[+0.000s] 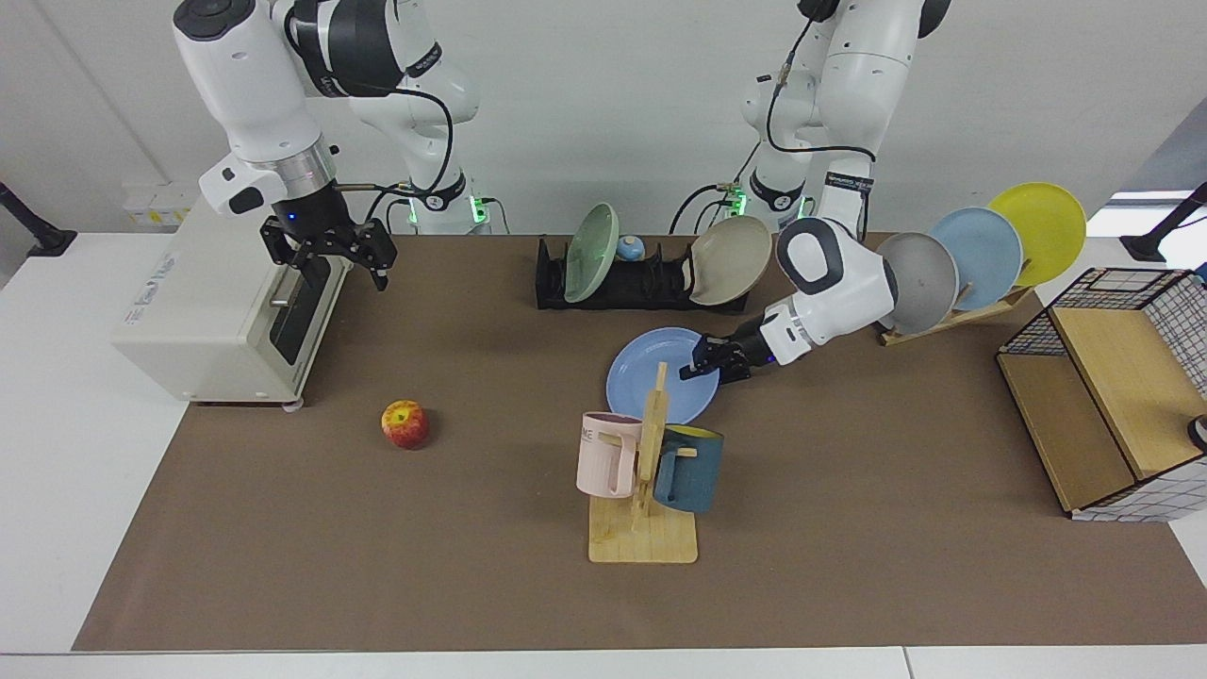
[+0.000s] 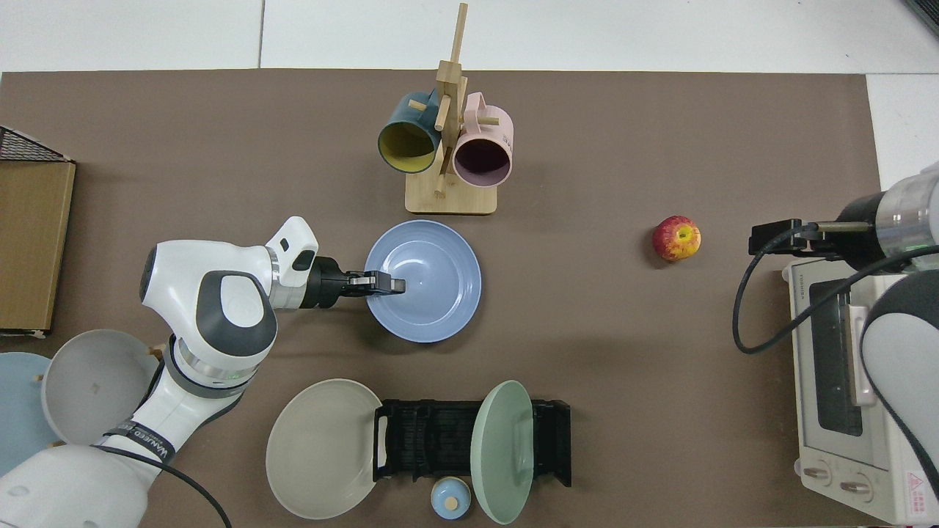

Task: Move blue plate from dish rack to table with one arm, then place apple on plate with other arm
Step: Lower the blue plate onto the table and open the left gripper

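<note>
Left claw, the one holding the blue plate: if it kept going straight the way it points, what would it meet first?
Probably nothing: past the blue plate that the left claw grips, bare mat; the apple sits off-line.
</note>
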`<state>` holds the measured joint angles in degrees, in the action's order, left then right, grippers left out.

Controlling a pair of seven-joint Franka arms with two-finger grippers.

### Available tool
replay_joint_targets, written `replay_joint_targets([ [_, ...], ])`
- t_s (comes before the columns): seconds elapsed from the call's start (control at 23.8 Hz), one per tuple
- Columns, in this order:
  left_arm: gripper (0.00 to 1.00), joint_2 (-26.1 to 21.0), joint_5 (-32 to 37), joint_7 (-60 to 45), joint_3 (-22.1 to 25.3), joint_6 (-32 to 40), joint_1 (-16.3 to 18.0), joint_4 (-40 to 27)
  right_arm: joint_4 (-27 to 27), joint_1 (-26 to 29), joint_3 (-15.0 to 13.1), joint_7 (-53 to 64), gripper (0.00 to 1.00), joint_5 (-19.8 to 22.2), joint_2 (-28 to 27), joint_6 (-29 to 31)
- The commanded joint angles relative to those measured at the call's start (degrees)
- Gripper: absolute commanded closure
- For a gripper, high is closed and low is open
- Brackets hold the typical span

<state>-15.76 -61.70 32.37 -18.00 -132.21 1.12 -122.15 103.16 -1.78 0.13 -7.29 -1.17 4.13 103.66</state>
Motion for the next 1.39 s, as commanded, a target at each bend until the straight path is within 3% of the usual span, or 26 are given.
replay_joint_targets([
  [0.0, 0.73, 0.6, 0.3, -0.3, 0.5, -1.4, -1.6, -0.6, 0.1, 0.9, 0.4, 1.0, 0.00, -1.1, 0.0, 0.8],
  [0.08, 0.65, 0.6, 0.3, -0.2, 0.5, -1.4, -1.7, -0.6, 0.1, 0.9, 0.4, 1.0, 0.00, -1.1, 0.0, 0.8],
  [0.17, 0.51, 0.8, 1.0, 0.0, 0.5, -1.5, -1.7, -0.6, 0.1, 0.9, 0.4, 1.0, 0.00, -1.1, 0.0, 0.8],
  [0.25, 0.43, 1.0, 4.6, -1.2, 0.5, -1.5, -1.7, -0.6, 0.1, 0.9, 0.4, 1.0, 0.00, -1.1, 0.0, 0.8],
  [0.46, 0.40, 3.2, 14.7, -9.2, 0.6, -0.6, -1.7, -0.1, 0.1, 0.9, 0.4, 1.0, 0.00, -1.1, 0.0, 0.8],
  [0.67, 0.29, 7.5, 22.8, -16.2, 1.0, 2.4, -1.6, -0.1, 0.1, 0.9, 0.4, 1.0, 0.00, -1.1, 0.0, 0.8],
  [0.84, 0.27, 10.2, 32.4, -22.6, 1.7, 9.7, -0.8, 2.8, 0.1, 0.9, 0.4, 1.0, 0.00, -1.1, 0.0, 0.8],
  [1.05, 0.03, 13.2, 48.3, -29.4, 2.3, 16.3, -0.7, 8.3, 0.1, 0.9, 0.4, 1.0, 0.00, -1.1, 0.0, 0.8],
  [1.35, 0.01, 14.7, 58.8, -31.0, 2.3, 35.0, -0.3, 21.5, 0.1, 0.9, 0.4, 1.0, 0.00, -1.1, 0.0, 0.8],
])
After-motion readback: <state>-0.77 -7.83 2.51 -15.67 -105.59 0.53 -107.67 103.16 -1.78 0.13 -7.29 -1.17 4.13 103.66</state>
